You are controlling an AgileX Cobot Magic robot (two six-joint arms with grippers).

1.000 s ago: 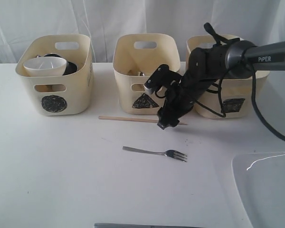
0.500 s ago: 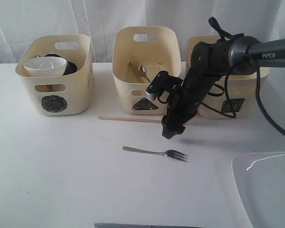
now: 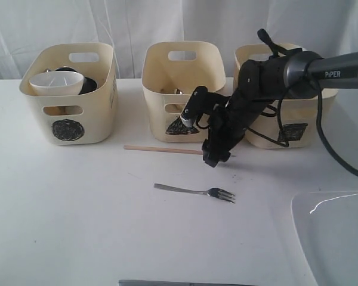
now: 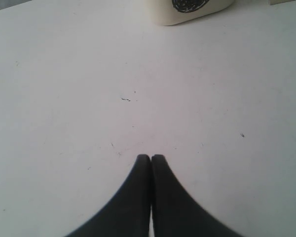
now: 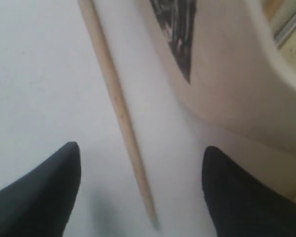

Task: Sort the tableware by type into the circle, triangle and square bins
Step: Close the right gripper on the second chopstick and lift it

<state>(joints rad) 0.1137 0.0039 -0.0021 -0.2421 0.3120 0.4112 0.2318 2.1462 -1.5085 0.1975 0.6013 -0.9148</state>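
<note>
A wooden chopstick [image 3: 161, 149] lies on the white table in front of the triangle bin [image 3: 182, 89]. My right gripper [image 3: 211, 157] is open, low over its right end; in the right wrist view the chopstick [image 5: 119, 111] runs between the two fingers, untouched. A steel fork [image 3: 196, 192] lies nearer the front. The circle bin [image 3: 71, 92] holds the white bowl [image 3: 56, 83] and dark shapes behind it. The square bin [image 3: 286, 113] is partly hidden by the right arm. The white plate [image 3: 337, 235] sits front right. My left gripper [image 4: 151, 157] is shut, empty, over bare table.
The three tubs stand in a row along the back, in front of a white curtain. The circle tub's base [image 4: 190, 10] shows at the edge of the left wrist view. A dark strip [image 3: 185, 283] lies at the table's front edge.
The right gripper lifted and swung forward of the chopstick's end half a second ago, then came back down over that end. The triangle bin tipped forward briefly and stands upright again.
</note>
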